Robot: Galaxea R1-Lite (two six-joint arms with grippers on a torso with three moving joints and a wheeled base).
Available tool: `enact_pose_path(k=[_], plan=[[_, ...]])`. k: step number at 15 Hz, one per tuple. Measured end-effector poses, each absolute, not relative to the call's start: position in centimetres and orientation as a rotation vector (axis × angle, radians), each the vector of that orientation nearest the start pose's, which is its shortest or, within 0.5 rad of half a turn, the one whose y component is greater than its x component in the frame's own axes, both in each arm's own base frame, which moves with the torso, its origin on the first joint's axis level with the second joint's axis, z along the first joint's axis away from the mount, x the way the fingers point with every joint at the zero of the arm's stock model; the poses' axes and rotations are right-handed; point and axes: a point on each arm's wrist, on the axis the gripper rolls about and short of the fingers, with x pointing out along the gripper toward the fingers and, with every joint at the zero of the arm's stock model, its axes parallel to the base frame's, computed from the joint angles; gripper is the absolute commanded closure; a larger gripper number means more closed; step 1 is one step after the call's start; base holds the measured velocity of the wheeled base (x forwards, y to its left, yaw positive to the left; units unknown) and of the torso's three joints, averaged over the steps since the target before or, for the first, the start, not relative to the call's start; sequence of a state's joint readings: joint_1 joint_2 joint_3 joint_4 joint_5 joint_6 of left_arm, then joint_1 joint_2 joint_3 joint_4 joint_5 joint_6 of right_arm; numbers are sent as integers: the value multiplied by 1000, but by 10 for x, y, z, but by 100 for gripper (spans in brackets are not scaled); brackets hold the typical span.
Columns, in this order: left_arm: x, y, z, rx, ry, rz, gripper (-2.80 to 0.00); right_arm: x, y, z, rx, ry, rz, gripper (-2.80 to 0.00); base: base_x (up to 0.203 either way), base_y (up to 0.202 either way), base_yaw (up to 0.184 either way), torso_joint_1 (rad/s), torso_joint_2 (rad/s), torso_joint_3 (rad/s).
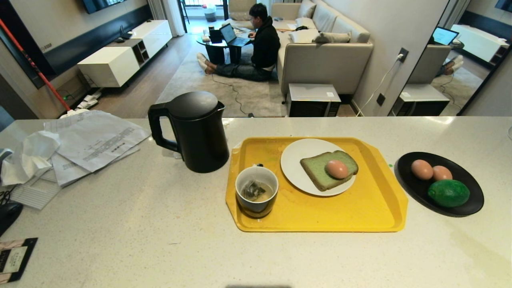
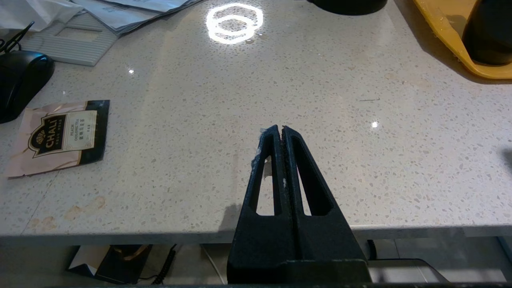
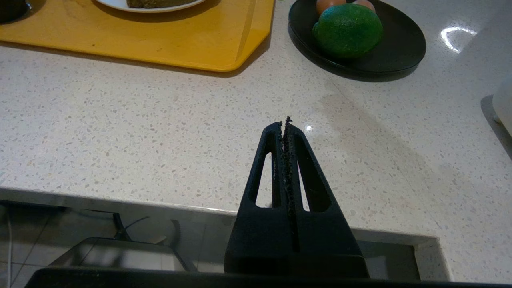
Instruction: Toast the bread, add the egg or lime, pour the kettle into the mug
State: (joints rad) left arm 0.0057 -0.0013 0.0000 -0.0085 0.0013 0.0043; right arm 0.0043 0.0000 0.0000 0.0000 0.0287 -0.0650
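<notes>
**Matte black wedge fingers on both grippers**

The left gripper point(image 2: 281, 127) is made of two matte black fingers point(image 2: 267, 172), each a long tapering wedge with a slim triangular cut-out through its middle, so that each reads as a hollow frame. The two rise from a broad, blocky black base. Small pale flecks, like bits of tape or residue, cling to the outer edge and inner seam of one finger.

The right gripper point(image 3: 285, 123) has the same build: two black hollow wedges point(image 3: 266, 172) on a wide black base. Its inner faces carry a rough, grainy dark lining that pokes out as a ragged tip at the very end.
</notes>
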Motion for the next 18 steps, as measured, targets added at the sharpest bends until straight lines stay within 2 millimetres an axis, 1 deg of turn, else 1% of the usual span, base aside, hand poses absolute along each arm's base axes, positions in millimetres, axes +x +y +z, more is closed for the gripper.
enact_pose_path(k=[18], plan=[[-23, 0, 76, 5, -10, 7, 0, -23, 1, 75, -62, -1, 33, 0, 0, 0, 0, 0, 0, 0]])
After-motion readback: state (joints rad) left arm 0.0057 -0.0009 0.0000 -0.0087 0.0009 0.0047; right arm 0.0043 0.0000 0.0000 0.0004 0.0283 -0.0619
